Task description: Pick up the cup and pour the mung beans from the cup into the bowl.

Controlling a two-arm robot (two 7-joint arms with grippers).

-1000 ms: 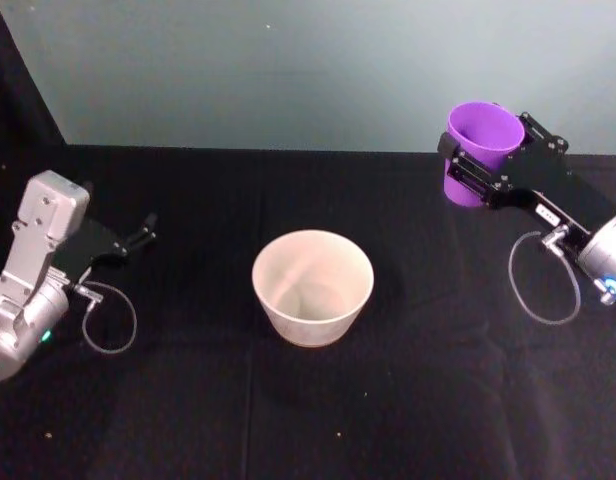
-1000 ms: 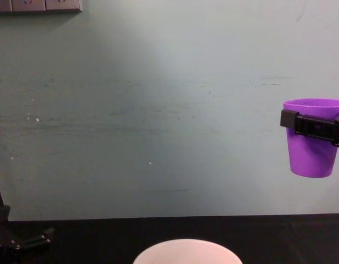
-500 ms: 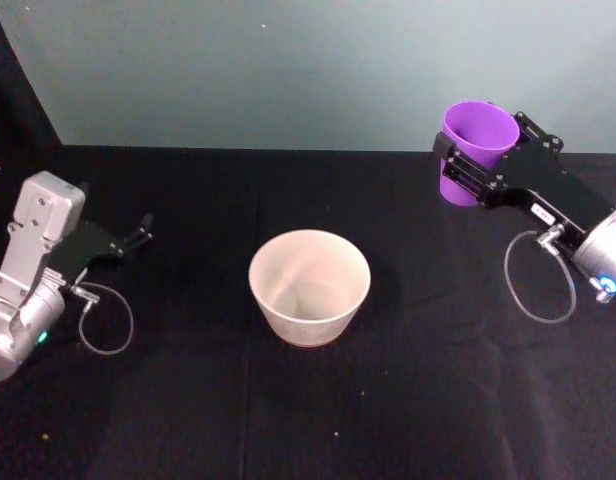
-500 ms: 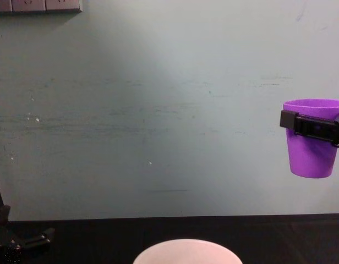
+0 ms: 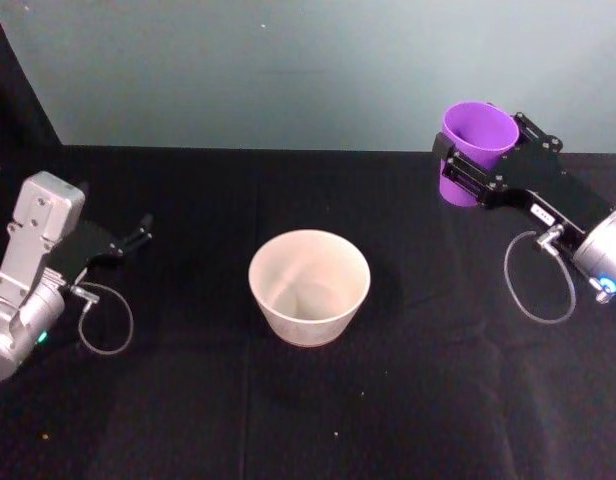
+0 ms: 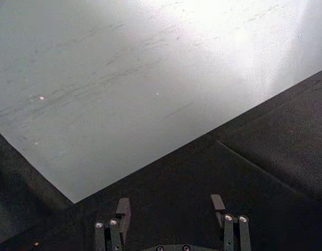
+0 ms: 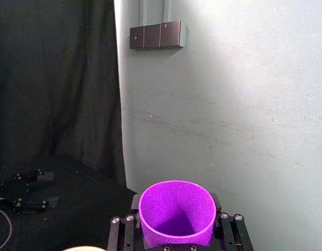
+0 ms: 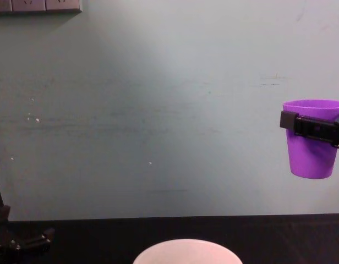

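Observation:
The purple cup (image 5: 474,149) is held upright in the air at the right, well above the table, with my right gripper (image 5: 475,167) shut on it just below its rim. From the chest it shows as a purple cup (image 8: 312,138) clamped by black fingers (image 8: 310,126). In the right wrist view the purple cup (image 7: 175,212) opens toward the camera; I cannot make out mung beans inside. The whitish bowl (image 5: 309,286) stands on the black table, to the left of and nearer than the cup; its rim (image 8: 186,246) peeks in from the chest. My left gripper (image 5: 138,236) rests open at the far left.
A black cloth (image 5: 438,380) covers the table, ending at a pale green wall (image 5: 288,70). Loose cable loops (image 5: 533,285) hang from both wrists. A dark curtain (image 7: 51,78) and a wall socket plate (image 7: 154,35) show in the right wrist view.
The cup and right gripper have held still. The bowl and left arm have not moved on the table.

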